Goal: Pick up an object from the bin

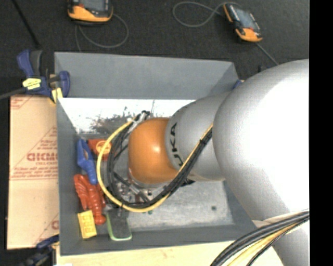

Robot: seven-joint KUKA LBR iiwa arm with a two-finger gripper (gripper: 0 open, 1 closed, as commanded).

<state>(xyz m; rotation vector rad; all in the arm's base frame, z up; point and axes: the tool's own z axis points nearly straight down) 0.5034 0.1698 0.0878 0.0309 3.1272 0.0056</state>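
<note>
Five small things crowd the left side of the grey bin (pixel 66 171): a blue piece (pixel 83 158) and an orange piece (pixel 102 147) at the back, a red knobbly toy (pixel 87 193) in front of them, a yellow block (pixel 87 225) at the front, and a green-rimmed flat piece (pixel 119 229) just right of it. The arm's orange cover (pixel 148 150) and yellow cable (pixel 102 183) hang over them, with the wrist end nearest the red knobbly toy and the green-rimmed flat piece. The jaws are hidden under the wrist, so wide or narrow, cannot tell.

Dark floor (pixel 156 39); orange-black device (pixel 89 10) lying top left, second device (pixel 242 22) top right.
</note>
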